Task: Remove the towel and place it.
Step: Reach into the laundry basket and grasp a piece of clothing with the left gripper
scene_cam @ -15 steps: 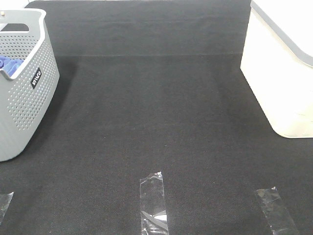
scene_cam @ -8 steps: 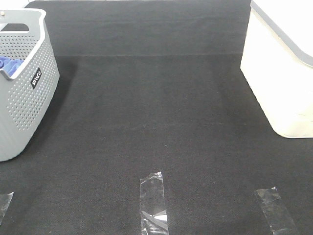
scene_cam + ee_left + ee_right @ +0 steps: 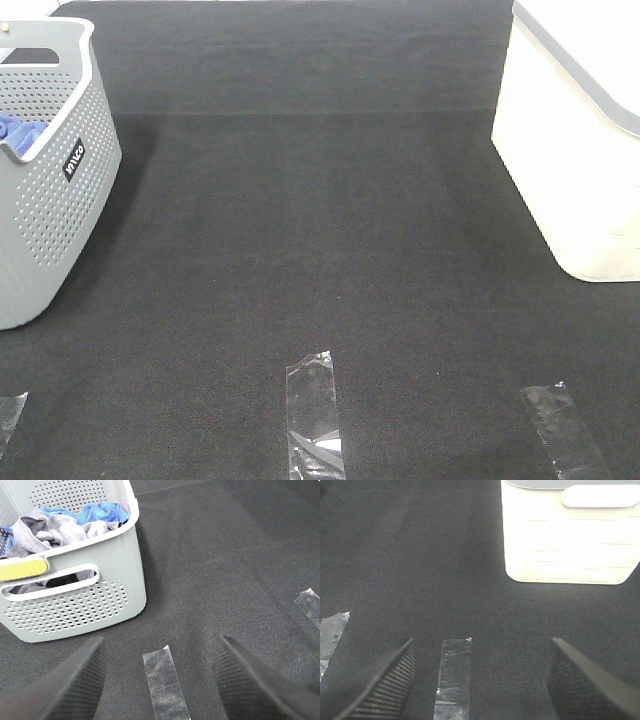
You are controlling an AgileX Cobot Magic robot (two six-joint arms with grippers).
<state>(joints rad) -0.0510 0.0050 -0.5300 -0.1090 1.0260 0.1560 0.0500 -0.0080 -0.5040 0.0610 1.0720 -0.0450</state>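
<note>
Black cloth is covering the surface (image 3: 320,230), with clear tape strips (image 3: 313,410) lying along its near edge, and above them the left hand (image 3: 160,641) and the right hand (image 3: 482,642) are both hovering with fingers spread wide, gripping nothing. Farther out on the left, the towel (image 3: 60,527) is sitting crumpled inside the grey perforated basket (image 3: 100,605) beside a blue cloth (image 3: 102,511), so bunched that its long axis is impossible to read, while a white bin (image 3: 565,545) is standing at the far right, partly cut off.
</note>
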